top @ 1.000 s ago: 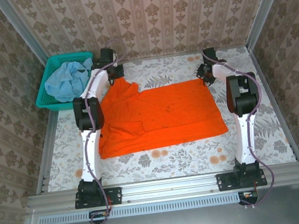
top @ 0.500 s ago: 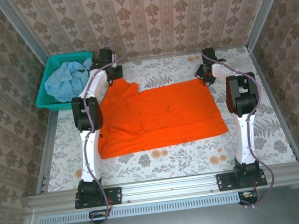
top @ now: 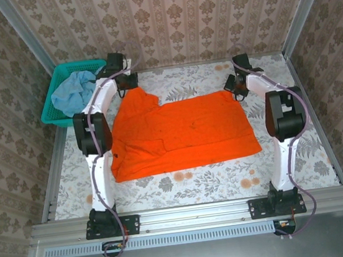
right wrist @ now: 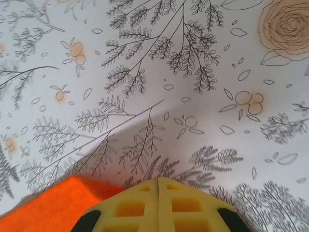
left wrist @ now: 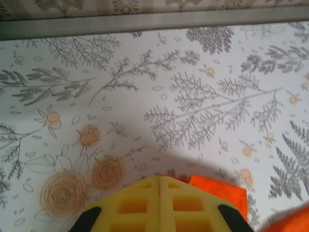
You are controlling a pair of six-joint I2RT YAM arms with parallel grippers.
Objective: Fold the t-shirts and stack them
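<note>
The orange t-shirt lies spread flat on the flowered table. My left gripper is at its far left corner. In the left wrist view the yellow fingers are pressed together, and orange cloth comes out right at their tips. My right gripper is at the far right corner. Its jaws are shut too, with the shirt's corner running under the left finger. The pale blue t-shirt lies crumpled in the basket.
The teal mesh basket stands at the far left corner, beside the left arm. Metal rails and papered walls close in the table on three sides. Bare tablecloth lies in front of the shirt.
The right gripper has shut at the shirt's far right corner. Both elbows have swung outward, the left one to the left and the right one to the right. The shirt has barely shifted.
</note>
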